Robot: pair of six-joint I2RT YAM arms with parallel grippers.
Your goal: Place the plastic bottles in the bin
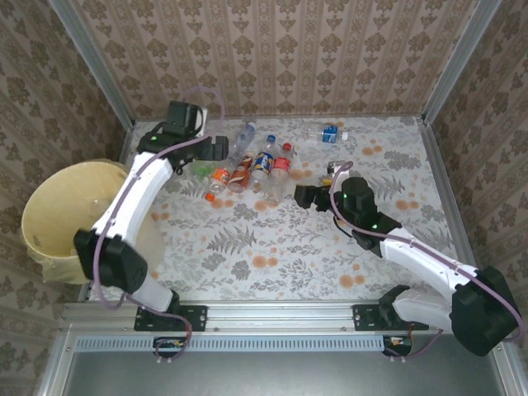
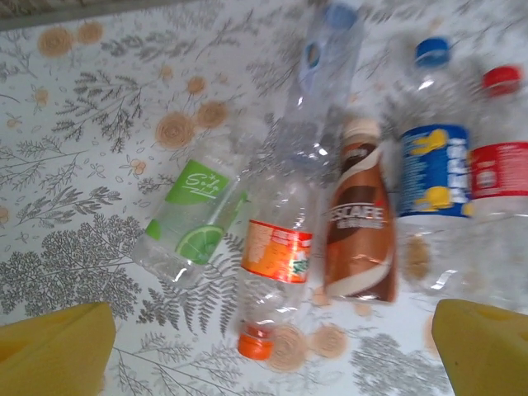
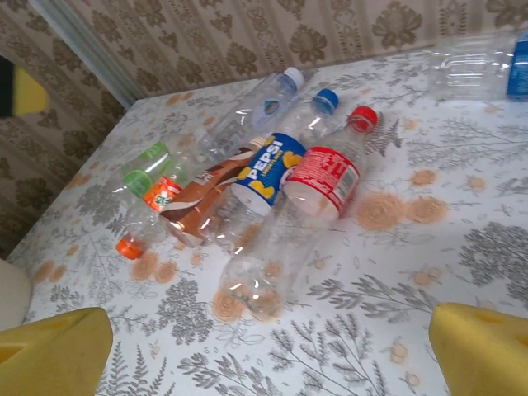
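Damask wallpaper (image 1: 289, 58) (brown), floral tablecloth (image 1: 272, 239)

I see a white tablecloth (image 1: 272, 247), printed with grey fern leaves and orange flowers, spread flat across the middle. Brown damask wallpaper (image 1: 280, 49) lines the far, left and right walls. Slanting aluminium posts (image 1: 92, 62) stand at the far corners, and a metal rail (image 1: 280, 318) runs along the tablecloth's near edge.

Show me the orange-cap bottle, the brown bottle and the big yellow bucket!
orange-cap bottle (image 2: 276, 252), left wrist view, on its orange label.
brown bottle (image 2: 359, 227), left wrist view, on its brown label.
yellow bucket (image 1: 58, 194), top external view, on its inner wall.
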